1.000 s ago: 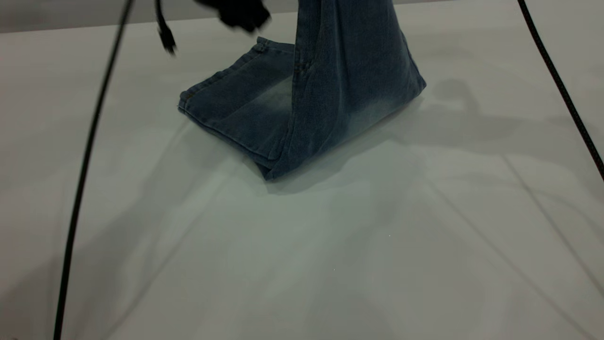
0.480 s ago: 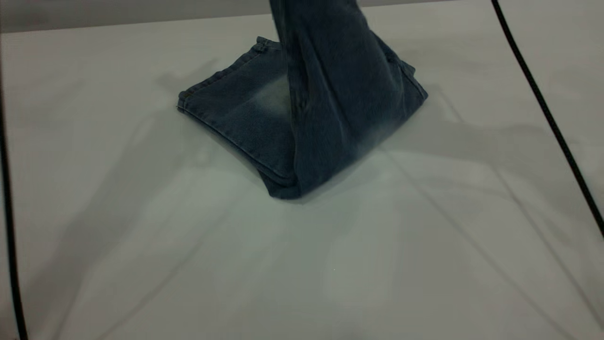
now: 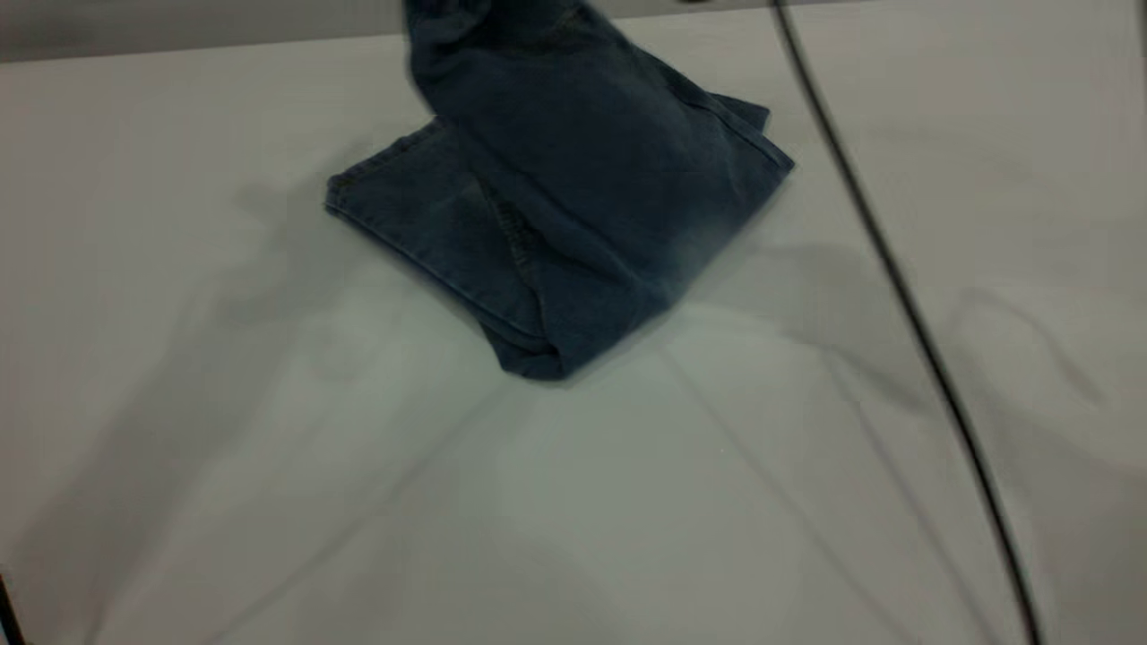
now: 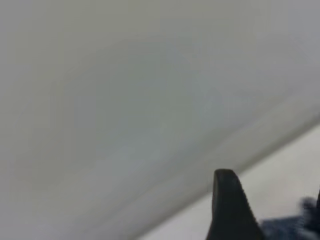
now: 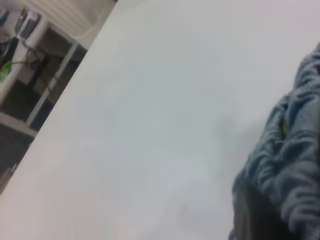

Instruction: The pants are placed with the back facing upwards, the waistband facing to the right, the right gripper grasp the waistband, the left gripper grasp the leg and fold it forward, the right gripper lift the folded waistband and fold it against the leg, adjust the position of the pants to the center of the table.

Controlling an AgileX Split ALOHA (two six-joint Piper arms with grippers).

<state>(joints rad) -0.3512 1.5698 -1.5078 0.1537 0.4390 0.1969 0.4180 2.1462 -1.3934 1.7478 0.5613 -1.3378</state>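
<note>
The pants (image 3: pixel 573 188) lie at the far middle of the table (image 3: pixel 573 520), folded lengthwise. Their leg end (image 3: pixel 412 210) rests flat with the hem to the left, and no print shows. The waist half is raised and leans leftward over the leg end, leaving the exterior view at the top. In the right wrist view the gathered waistband (image 5: pixel 295 160) bunches in my right gripper (image 5: pixel 265 212), which is shut on it. My left gripper (image 4: pixel 272 189) is open and holds nothing. It hangs above bare table with a bit of denim (image 4: pixel 287 231) beyond it.
The right arm's black cable (image 3: pixel 905 305) runs diagonally above the table to the right of the pants. Another cable (image 3: pixel 5 614) shows at the bottom left corner. Shelving and clutter (image 5: pixel 30 55) stand past the table edge in the right wrist view.
The raised waist half has swung left and sunk lower over the leg end. The left gripper and its cable have left the exterior view. The right cable has moved left.
</note>
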